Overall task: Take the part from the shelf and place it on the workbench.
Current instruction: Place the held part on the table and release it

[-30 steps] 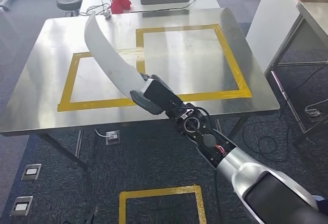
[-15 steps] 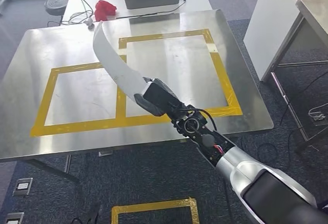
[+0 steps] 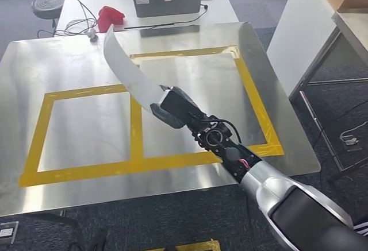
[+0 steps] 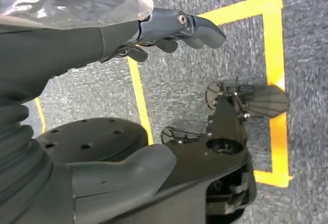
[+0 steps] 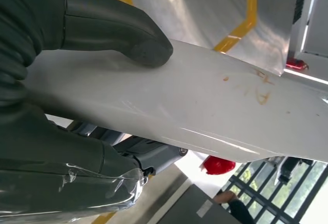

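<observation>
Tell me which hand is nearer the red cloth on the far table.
Right. The right hand holds the white part over the workbench, reaching toward the red cloth; the left hand hangs over carpet.

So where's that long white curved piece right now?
In the head view, the white piece is gripped in the robot's right hand, held above the steel table over its yellow tape.
</observation>
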